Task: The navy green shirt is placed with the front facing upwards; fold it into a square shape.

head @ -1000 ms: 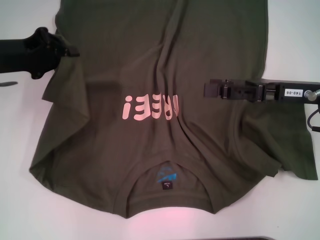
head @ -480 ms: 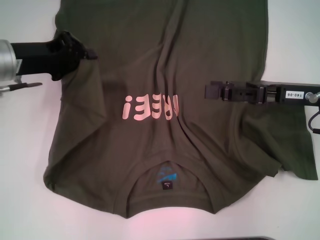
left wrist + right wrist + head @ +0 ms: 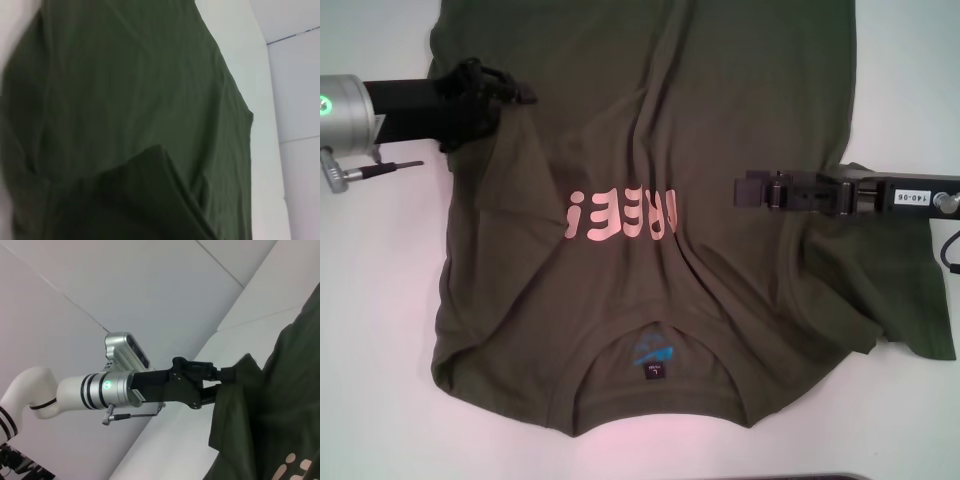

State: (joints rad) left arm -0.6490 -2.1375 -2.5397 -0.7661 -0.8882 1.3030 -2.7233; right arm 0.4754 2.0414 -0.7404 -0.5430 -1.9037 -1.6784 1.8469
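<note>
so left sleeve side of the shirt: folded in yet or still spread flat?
Partly folded. The left gripper holds the navy green shirt edge lifted inward over the body; it isn't laid flat.

A plain white surface (image 3: 380, 300) carries the navy green shirt (image 3: 740, 130), spread front up with its collar at the near edge, pink lettering across the chest, and one sleeve splayed out on the robot's right.
</note>
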